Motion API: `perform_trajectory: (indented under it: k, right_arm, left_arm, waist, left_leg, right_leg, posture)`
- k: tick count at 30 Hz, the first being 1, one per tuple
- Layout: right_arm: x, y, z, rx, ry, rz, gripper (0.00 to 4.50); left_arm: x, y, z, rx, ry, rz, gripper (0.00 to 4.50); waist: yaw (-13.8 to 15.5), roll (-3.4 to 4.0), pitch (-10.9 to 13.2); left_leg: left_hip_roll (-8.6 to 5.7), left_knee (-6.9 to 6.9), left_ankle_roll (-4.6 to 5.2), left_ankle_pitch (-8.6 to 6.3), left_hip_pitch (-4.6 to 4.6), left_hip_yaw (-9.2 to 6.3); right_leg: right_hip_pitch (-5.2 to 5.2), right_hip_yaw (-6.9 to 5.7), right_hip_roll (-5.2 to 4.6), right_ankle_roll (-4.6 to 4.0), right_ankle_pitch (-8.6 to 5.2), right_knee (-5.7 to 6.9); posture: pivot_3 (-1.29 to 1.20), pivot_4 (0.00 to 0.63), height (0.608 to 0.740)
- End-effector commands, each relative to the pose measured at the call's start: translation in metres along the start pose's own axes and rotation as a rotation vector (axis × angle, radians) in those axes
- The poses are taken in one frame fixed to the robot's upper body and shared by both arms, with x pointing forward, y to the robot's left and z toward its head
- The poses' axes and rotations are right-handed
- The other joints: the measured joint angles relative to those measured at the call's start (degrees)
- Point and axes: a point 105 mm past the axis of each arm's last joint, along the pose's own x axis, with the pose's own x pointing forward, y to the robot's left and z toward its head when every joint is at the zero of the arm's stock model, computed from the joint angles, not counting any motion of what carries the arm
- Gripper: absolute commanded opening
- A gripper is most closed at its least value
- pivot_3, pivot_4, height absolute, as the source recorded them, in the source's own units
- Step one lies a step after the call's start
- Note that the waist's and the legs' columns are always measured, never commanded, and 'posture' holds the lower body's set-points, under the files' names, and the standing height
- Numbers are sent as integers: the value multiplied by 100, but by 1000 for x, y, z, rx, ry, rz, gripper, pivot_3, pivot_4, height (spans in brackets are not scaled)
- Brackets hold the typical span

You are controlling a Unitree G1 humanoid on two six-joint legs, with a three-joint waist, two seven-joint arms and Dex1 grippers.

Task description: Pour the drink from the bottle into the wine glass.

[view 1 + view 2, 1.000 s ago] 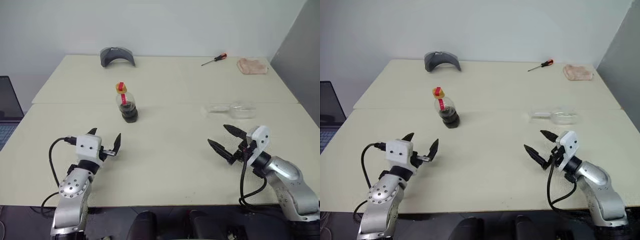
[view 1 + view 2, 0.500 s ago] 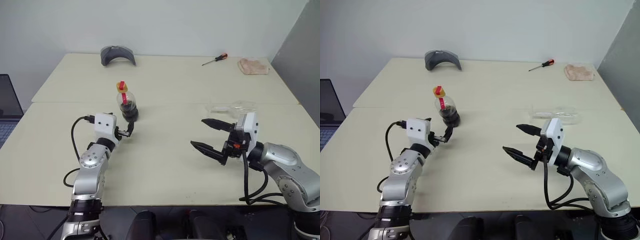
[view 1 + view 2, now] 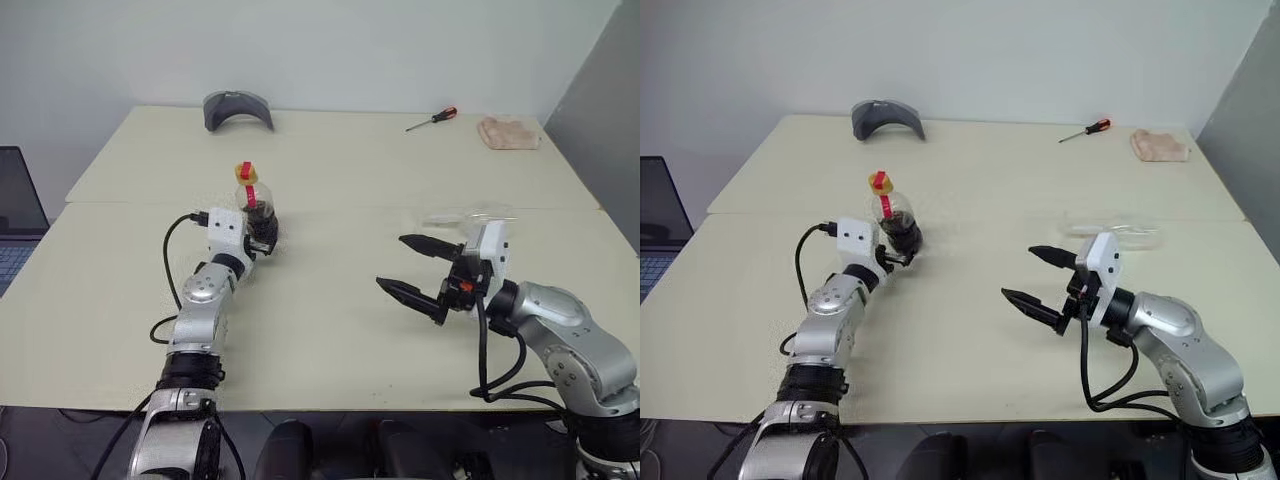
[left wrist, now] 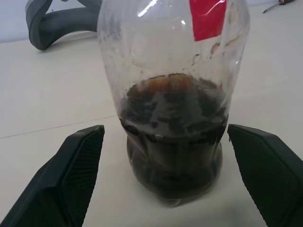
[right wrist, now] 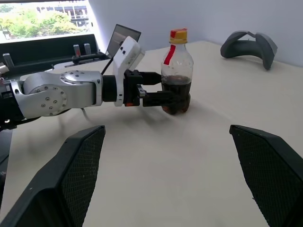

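Note:
A small clear bottle [image 3: 251, 203] with a yellow cap and a red label strip stands upright on the table, left of centre. The dark drink [image 4: 173, 123] fills its lower part. My left gripper [image 3: 264, 237] is open and level, with one finger [image 4: 71, 179] on each side of the bottle's base; whether they touch it I cannot tell. The wine glass [image 3: 470, 214] appears to lie on its side at the right, just beyond my right arm. My right gripper [image 3: 391, 262] is open and holds nothing; it hovers above the table and points left toward the bottle.
A grey curved object [image 3: 237, 108] sits at the table's far edge on the left. A red-handled screwdriver [image 3: 430, 119] and a pink cloth [image 3: 508, 132] lie at the far right. A laptop [image 3: 15, 215] stands off the left edge. A seam [image 3: 340, 207] crosses the tabletop.
My left gripper has moved forward from the table's near edge until its fingers stand on both sides of the bottle. My right gripper has risen and swung left.

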Motion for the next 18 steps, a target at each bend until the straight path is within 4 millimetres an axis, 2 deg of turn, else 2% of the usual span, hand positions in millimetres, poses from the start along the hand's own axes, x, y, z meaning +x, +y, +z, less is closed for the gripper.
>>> perform_trajectory:
  k: [1, 10, 11, 18]
  right_arm:
    - [1, 1, 10, -39, -34, 1, 4500]
    - [4, 1, 13, -45, -38, 0, 4500]
    - [4, 1, 13, -44, -38, 0, 4500]
    - [4, 1, 13, -38, -34, -8, 4500]
  left_arm:
    - [11, 4, 17, -3, -63, 24, 4464]
    - [28, -4, 22, -63, -73, -26, 4464]
    - [29, -4, 22, -71, -75, -28, 4060]
    - [32, -8, 24, -117, -87, -51, 2327]
  waist:
    - [5, 0, 0]
    - [16, -2, 1]
    - [17, -2, 1]
    - [26, -2, 1]
  left_leg:
    - [0, 0, 0, 0, 0, -1]
    - [-3, 3, 0, 0, -2, -2]
    - [-3, 4, 0, 0, -1, -2]
    - [-3, 5, -1, 0, -3, -3]
  right_leg:
    - [0, -1, 0, 0, 0, 0]
    - [0, -5, -3, 1, 1, 2]
    - [0, -4, -3, 1, 1, 2]
    - [0, -6, -4, 1, 1, 2]
  posture:
    - [0, 150, 740]
    - [0, 150, 740]
    - [0, 150, 740]
    - [0, 150, 740]
